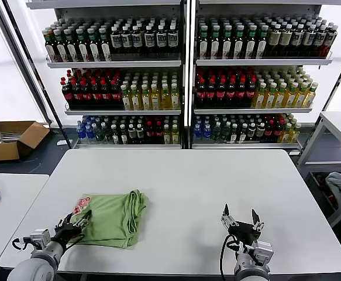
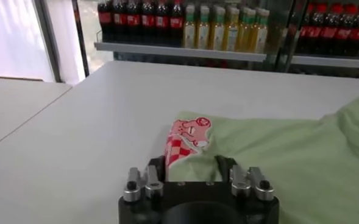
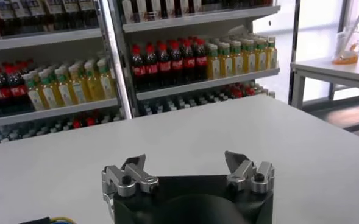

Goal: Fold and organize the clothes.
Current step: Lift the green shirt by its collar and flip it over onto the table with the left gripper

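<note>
Left gripper [image 1: 76,225], fingers narrowed about the polo shirt [image 1: 113,218]'s near-left corner, still closing on it; shirt lay folded on the table [image 1: 217,187], stretching rightward; right gripper [image 1: 241,221] wide, well apart

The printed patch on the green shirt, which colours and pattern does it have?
Red and white, partly checkered. The patch on the shirt shows best in the left wrist view.

Bottle shelves [image 1: 188,76] — cardboard box [image 1: 9,139]
</note>
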